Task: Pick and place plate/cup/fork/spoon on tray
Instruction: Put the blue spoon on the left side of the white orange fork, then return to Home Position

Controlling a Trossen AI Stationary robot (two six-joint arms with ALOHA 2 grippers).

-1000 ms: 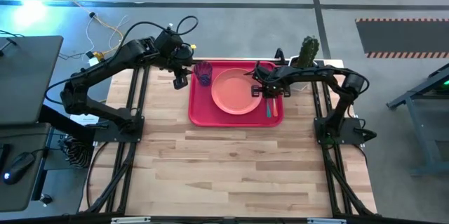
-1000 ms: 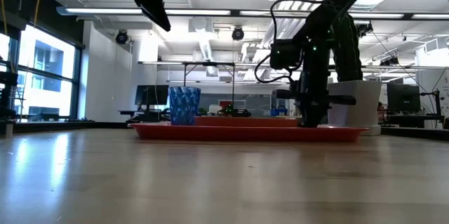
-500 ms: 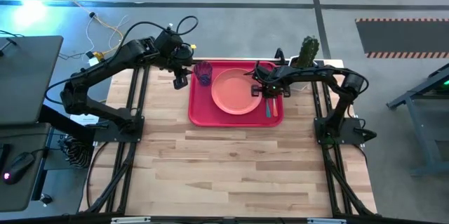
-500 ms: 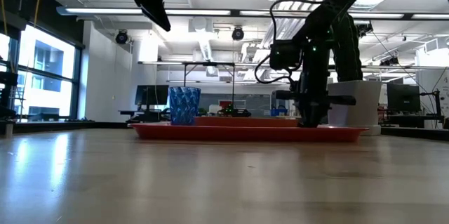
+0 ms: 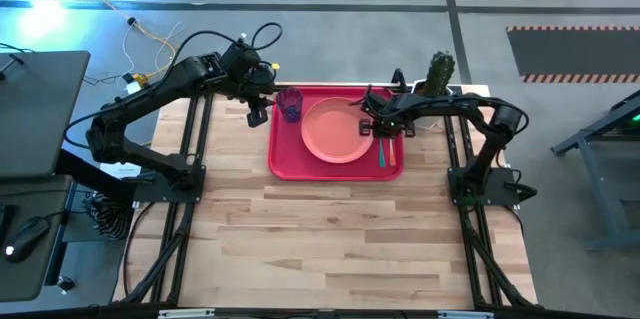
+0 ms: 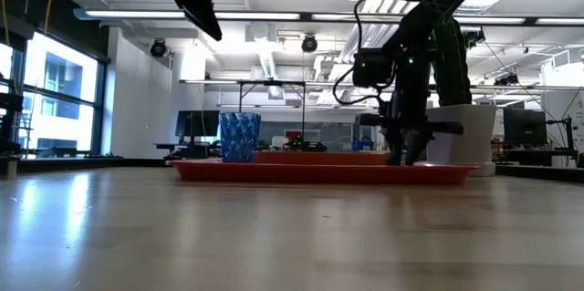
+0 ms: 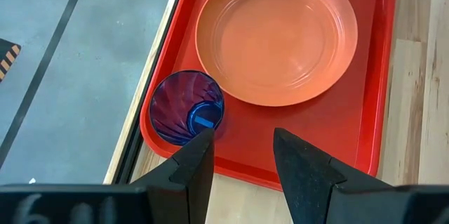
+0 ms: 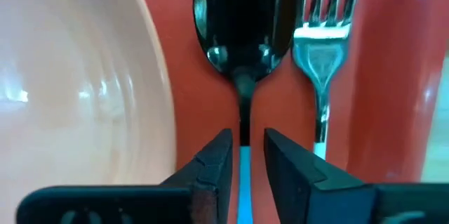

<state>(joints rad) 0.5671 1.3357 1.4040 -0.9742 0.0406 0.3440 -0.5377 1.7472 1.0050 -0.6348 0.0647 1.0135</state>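
The red tray (image 5: 282, 164) lies at the table's far middle. On it lie the salmon-pink plate (image 5: 333, 129), the upright blue-purple cup (image 5: 290, 104) at its far left corner, and the spoon (image 8: 244, 20) and fork (image 8: 324, 34) side by side at its right end. My right gripper (image 5: 376, 127) points down over the spoon. Its fingers (image 8: 219, 161) are slightly apart on either side of the teal handle (image 8: 243, 182), with a gap showing on both sides. My left gripper (image 7: 242, 157) is open and empty, high beside the cup (image 7: 187, 107).
A white pot with a cactus (image 5: 437, 77) stands just beyond the tray's far right corner, close behind my right arm. The wooden table (image 5: 330, 239) stretches toward the near edge in front of the tray.
My right gripper has risen a little from the tray and its fingers have parted slightly, leaving the spoon lying flat on the tray next to the fork.
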